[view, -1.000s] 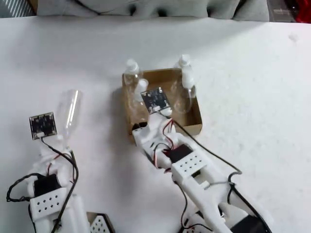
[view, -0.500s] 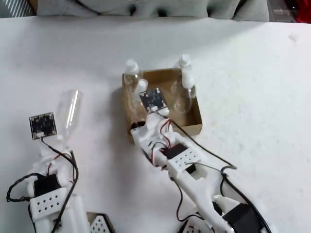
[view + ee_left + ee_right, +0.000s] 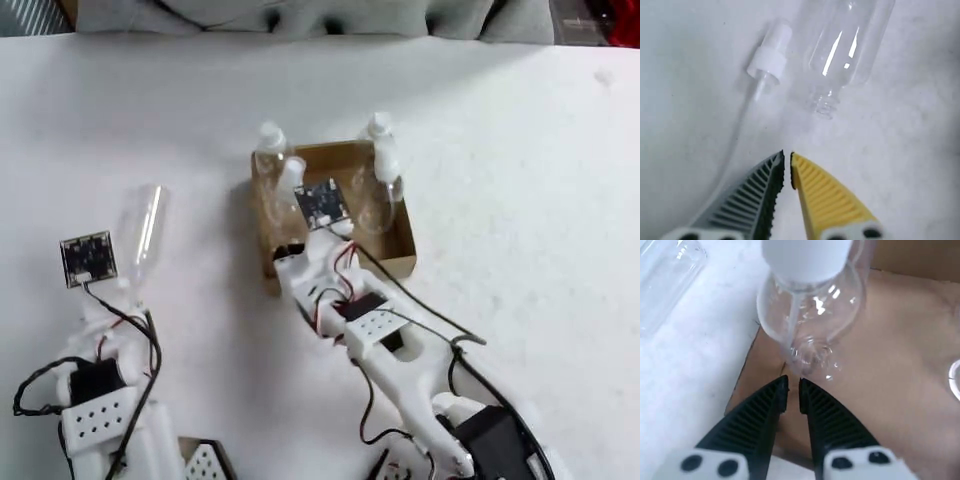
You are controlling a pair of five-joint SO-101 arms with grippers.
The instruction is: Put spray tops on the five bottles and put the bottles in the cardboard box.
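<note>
A white worktop (image 3: 520, 150) fills most of the high view. Grey tufted upholstery (image 3: 300, 15) runs along the top edge, and the worktop's far strip lies in soft shade.

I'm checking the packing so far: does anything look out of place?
Yes. One bottle lies on its side on the table, outside the cardboard box, with its neck open. Its spray top lies loose beside it, just ahead of the left gripper.

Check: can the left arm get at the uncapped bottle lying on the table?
Probably yes. The uncapped bottle lies just ahead of the left pincer with nothing between them; the pincer is shut and must open first.
</note>
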